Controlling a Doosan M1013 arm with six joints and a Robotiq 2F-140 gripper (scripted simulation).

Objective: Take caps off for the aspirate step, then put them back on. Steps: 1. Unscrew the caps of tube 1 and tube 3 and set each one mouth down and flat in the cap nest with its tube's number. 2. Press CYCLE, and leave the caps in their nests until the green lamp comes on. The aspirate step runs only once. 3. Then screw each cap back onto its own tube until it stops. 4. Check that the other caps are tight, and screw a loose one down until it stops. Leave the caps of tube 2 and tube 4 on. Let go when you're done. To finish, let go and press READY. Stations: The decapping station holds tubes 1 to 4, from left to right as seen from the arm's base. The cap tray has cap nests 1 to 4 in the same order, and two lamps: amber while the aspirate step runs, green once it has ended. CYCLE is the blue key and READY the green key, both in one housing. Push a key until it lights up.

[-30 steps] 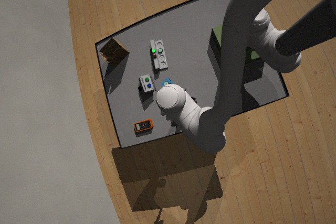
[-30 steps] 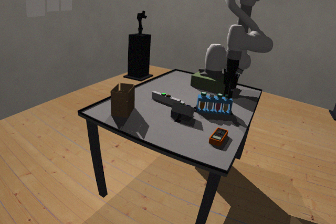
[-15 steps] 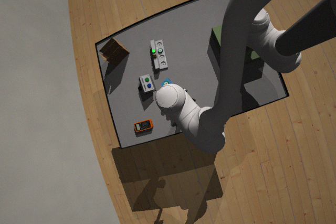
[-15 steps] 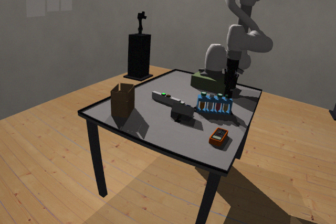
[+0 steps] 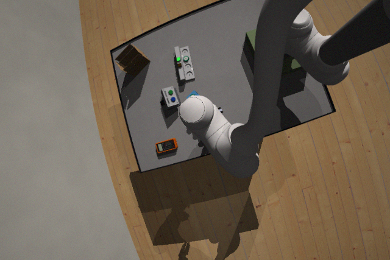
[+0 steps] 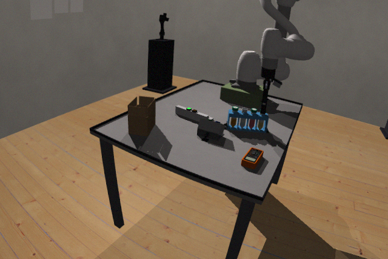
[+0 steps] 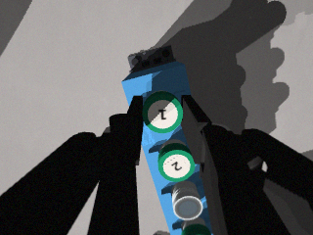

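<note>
In the wrist view my gripper (image 7: 161, 110) is shut on the green-rimmed cap of tube 1 (image 7: 162, 116), one finger on each side, at the far end of the blue tube rack (image 7: 168, 162). The cap sits on top of its tube. Tube 2's cap (image 7: 175, 164) is on. Tube 3 (image 7: 188, 206) stands open with no cap. Tube 4's cap (image 7: 196, 230) shows at the bottom edge. In the exterior view the gripper (image 6: 263, 109) stands upright over the right end of the rack (image 6: 248, 121). On the cap tray (image 5: 184, 63) one green cap (image 5: 186, 58) lies in a nest, and the green lamp (image 5: 178, 59) is lit.
The key housing (image 5: 170, 96) with the green key (image 5: 170, 92) and blue key (image 5: 172, 99) stands beside the rack. An open cardboard box (image 6: 141, 119) is at the table's left. An orange multimeter (image 6: 252, 157) lies near the front edge. The arm's green base block (image 6: 241, 93) is behind the rack.
</note>
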